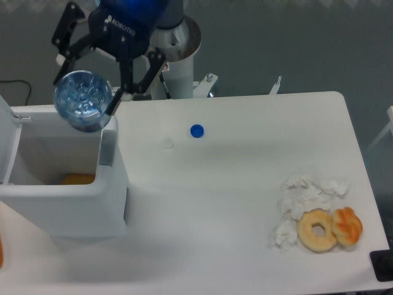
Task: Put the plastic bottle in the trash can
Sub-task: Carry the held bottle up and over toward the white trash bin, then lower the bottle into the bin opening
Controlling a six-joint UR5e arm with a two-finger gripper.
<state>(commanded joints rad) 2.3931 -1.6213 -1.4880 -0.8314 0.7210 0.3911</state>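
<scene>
Bottle (83, 101), light and slippery, is gripped around its body by the gripper (86, 92) at upper left, over the bin (113, 203).

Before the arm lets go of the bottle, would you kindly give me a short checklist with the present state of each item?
1. Plastic bottle held in the gripper: ok.
2. Trash can lid open: ok.
3. Bottle fully over the opening: not ok, it sits above the can's back right corner.
4. Room inside the can: ok, only an orange item shows.
5. Height of bottle above the rim: cannot tell.
</scene>
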